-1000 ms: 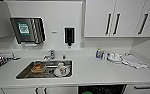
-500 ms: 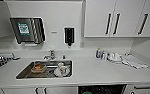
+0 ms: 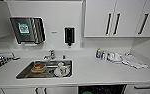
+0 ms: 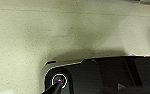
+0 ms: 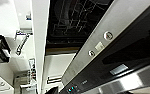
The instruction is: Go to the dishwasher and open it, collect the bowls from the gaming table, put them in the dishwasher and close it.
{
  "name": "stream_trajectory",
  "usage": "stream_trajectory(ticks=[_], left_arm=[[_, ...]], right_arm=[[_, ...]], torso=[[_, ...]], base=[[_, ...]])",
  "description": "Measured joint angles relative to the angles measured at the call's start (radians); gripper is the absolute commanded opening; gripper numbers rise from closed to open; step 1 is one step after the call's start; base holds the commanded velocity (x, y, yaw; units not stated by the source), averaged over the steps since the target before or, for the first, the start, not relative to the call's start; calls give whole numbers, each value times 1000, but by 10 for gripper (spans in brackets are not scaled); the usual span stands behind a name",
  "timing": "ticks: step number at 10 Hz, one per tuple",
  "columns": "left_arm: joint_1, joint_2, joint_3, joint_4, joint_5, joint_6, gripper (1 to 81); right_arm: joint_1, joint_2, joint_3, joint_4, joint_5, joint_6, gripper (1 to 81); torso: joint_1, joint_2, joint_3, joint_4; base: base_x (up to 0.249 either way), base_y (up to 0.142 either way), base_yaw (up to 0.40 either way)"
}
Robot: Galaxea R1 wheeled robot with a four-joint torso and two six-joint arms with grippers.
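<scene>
The dishwasher (image 5: 73, 22) stands open under the surface's (image 3: 103, 71) front edge, racks showing, beside the sink (image 3: 44, 69); I cannot tell either tool's state.

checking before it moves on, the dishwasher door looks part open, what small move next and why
Probably swing the dishwasher door further down: in the right wrist view it stands only part open, with the dark rack showing behind it, so bowls could hardly be loaded yet.
</scene>
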Motion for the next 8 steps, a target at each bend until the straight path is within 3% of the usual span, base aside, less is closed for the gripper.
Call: stream_trajectory(ticks=[3, 5, 8], left_arm=[[5, -7, 9, 1, 0, 0, 811], [9, -7, 9, 0, 3, 0, 811], [35, -7, 9, 1, 12, 0, 811]], right_arm=[[69, 21, -11, -117, 23, 9, 811], [104, 42, -7, -113, 49, 8, 811], [121, 29, -2, -53, 16, 3, 811]], torso=[[0, 0, 0, 0], [0, 0, 0, 0], [-2, -2, 0, 0]], base=[[0, 0, 0], [39, 0, 0], [148, 0, 0]])
